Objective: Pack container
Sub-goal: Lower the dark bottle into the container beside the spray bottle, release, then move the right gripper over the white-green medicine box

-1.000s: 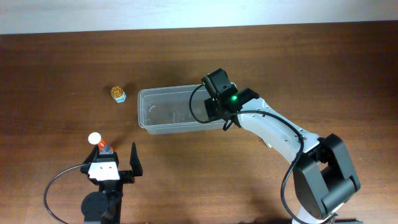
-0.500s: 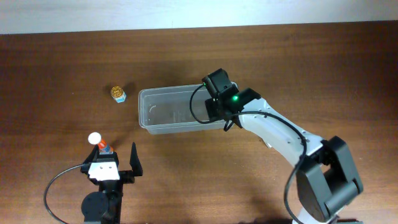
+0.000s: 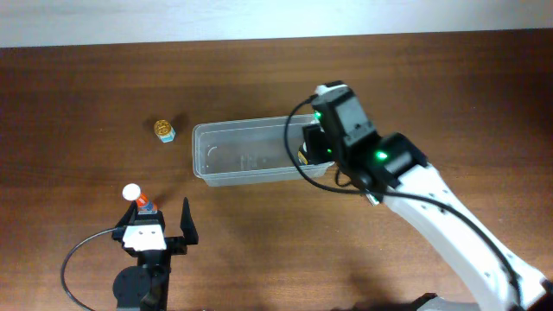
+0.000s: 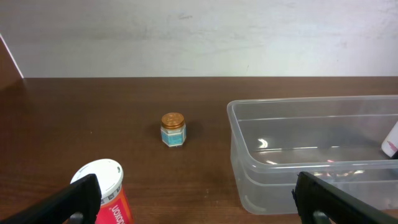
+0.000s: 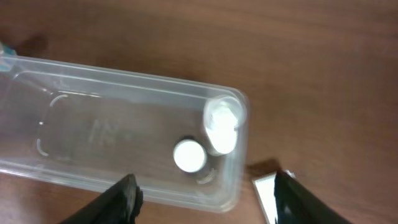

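The clear container [image 3: 242, 127] lies in the middle of the table. In the right wrist view two white-capped bottles [image 5: 189, 155] [image 5: 221, 124] stand inside the container's [image 5: 124, 74] right end. My right gripper [image 3: 313, 145] [image 5: 208, 202] hovers over that end, open, with nothing between its fingers. My left gripper [image 3: 160, 229] [image 4: 199, 205] hovers at the front left, wide open and empty. A red bottle with a white cap [image 3: 134, 194] [image 4: 102, 186] stands beside its left finger. A small gold-lidded jar [image 3: 163, 130] [image 4: 173, 129] sits left of the container [image 4: 298, 102].
A small white box [image 5: 266, 190] lies on the table just outside the container's right end, near my right finger. The wooden table's far edge meets a pale wall behind the container.
My right gripper has lifted out of the container's right end, shifted slightly right, and its jaws have spread apart. The left arm has not moved.
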Controlling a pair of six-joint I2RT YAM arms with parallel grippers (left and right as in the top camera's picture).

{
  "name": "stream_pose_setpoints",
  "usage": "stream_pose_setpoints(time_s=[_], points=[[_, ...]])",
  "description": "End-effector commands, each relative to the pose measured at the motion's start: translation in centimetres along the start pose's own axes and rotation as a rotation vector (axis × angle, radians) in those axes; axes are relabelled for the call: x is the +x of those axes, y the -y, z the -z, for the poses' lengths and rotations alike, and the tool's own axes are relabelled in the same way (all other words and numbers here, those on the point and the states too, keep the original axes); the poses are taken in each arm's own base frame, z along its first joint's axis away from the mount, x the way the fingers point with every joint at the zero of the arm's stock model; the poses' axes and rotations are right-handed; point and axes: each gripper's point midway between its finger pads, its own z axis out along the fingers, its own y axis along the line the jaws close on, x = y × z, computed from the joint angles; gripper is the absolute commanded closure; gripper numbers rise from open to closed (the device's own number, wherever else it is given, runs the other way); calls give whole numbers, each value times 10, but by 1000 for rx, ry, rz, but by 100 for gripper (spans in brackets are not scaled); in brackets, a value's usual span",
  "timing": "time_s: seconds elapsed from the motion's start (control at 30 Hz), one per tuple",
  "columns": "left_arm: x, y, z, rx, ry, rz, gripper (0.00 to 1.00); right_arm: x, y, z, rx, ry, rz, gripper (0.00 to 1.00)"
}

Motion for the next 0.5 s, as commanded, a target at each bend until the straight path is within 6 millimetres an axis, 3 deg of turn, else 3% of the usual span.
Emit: stream_pose_setpoints(time_s=[0.0, 0.17, 0.3, 0.47], points=[[3, 0, -1, 5, -3, -4, 1, -2, 38, 34, 88, 21, -56, 33], [3, 0, -1, 5, -3, -4, 1, 35, 75, 48, 145, -126, -135, 28], [3, 0, -1, 5, -3, -4, 1, 60, 87, 46, 151, -235, -160, 24], [3, 0, -1, 5, -3, -4, 0, 83, 96, 31, 172, -298, -153, 24]])
